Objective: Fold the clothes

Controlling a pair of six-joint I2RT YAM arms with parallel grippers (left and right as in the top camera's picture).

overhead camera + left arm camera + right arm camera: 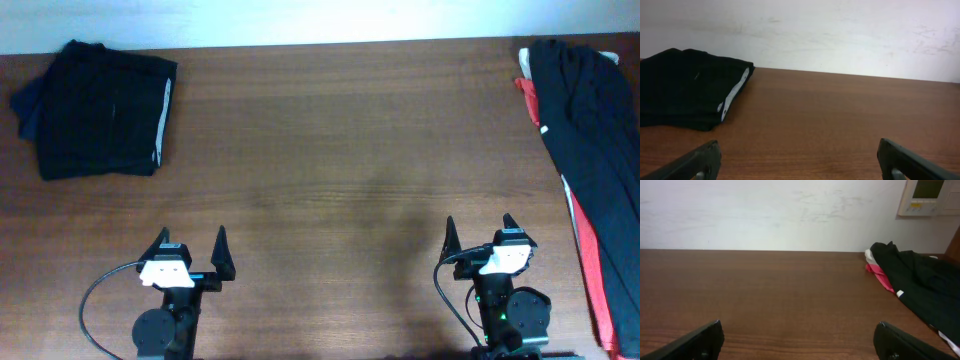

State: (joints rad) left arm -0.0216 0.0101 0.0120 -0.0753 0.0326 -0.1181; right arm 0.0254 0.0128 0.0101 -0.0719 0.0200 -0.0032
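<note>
A folded black garment (100,110) with a white stripe along one edge lies at the table's far left; it also shows in the left wrist view (687,87). A heap of unfolded clothes (590,130), black over red and white, lies along the right edge; it also shows in the right wrist view (917,277). No white block letters show. My left gripper (190,245) is open and empty near the front edge, well short of the folded garment. My right gripper (480,232) is open and empty, left of the heap.
The brown wooden table (340,150) spans the view, with a white wall behind. A wall control panel (929,196) shows in the right wrist view. The heap hangs over the table's right edge.
</note>
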